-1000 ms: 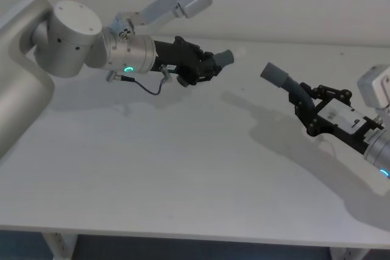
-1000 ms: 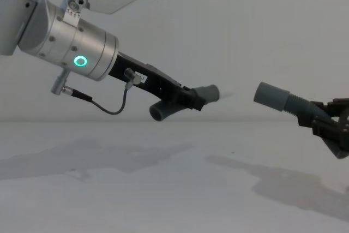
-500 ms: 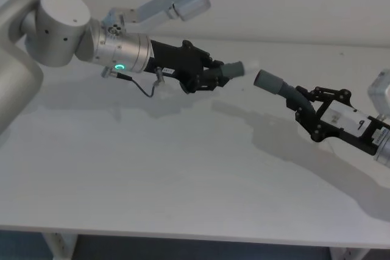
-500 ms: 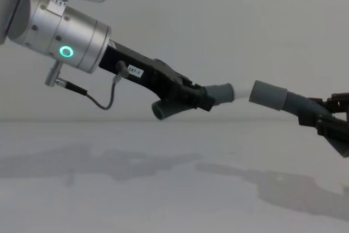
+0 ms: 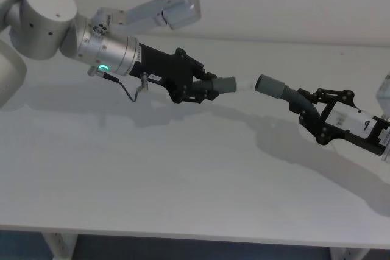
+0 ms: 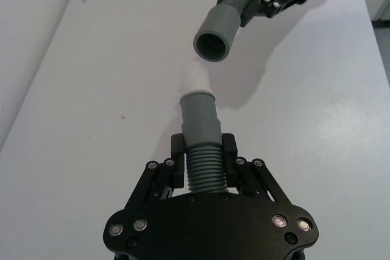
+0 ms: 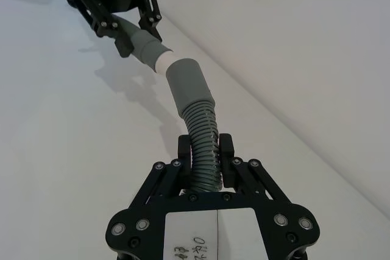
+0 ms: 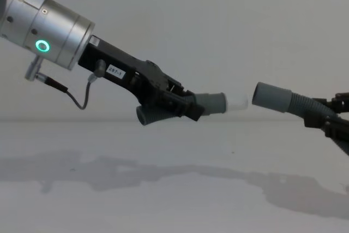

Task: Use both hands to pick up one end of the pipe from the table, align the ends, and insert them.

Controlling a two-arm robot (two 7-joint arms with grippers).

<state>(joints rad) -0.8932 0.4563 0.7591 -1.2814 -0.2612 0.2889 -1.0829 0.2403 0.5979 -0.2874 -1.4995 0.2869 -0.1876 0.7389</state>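
Note:
Both pipe pieces hang in the air above the white table (image 5: 183,181). My left gripper (image 5: 207,87) is shut on the ribbed body of one pipe piece (image 5: 224,84), whose white tip (image 5: 245,83) points right. My right gripper (image 5: 308,111) is shut on the ribs of the other pipe piece (image 5: 286,94); its grey cuff (image 5: 269,84) faces the tip. The ends are nearly in line, with a small gap between the white tip (image 8: 238,102) and the cuff (image 8: 271,97). The left wrist view looks along the white tip (image 6: 195,78) to the open cuff mouth (image 6: 213,45).
The table's far edge meets a plain white wall (image 5: 292,4). Its front edge (image 5: 195,234) runs along the bottom of the head view. The arms' shadows lie on the bare surface under them.
My left arm has moved to the right, which brought the white tip close to the other cuff. The right piece has levelled out to face it. The gap has narrowed.

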